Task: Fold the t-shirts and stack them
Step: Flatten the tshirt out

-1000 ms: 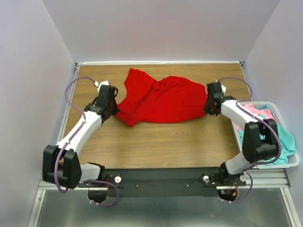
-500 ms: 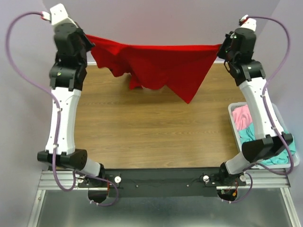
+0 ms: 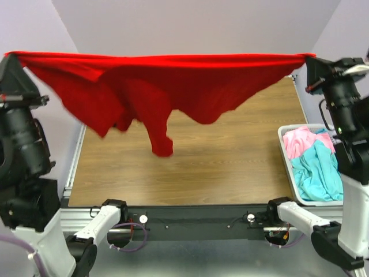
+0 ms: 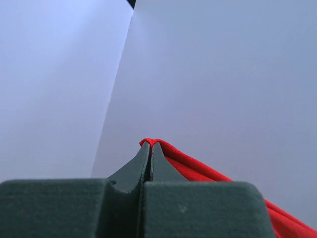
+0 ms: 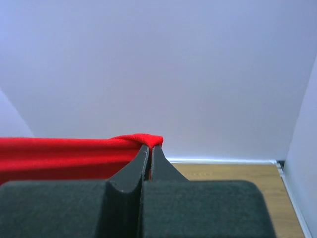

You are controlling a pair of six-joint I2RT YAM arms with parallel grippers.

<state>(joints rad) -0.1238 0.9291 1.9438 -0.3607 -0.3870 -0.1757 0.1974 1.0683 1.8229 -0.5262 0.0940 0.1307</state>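
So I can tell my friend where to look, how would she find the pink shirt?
Find the wooden table, then the white basket at its right edge. The pink shirt is crumpled in the basket's far end, beside a teal shirt; it is the only pink cloth, unlike the big red shirt stretched in the air.

Your left gripper [image 4: 150, 148] and right gripper [image 5: 150, 149] look the same: dark grey-green fingers [image 4: 132, 171] tapering to thin tips, with a blocky matte body just behind. Further back are black joint housings [image 3: 23, 144], then white links [image 3: 302, 214]. A purple cable [image 3: 143, 235] loops at the left base.
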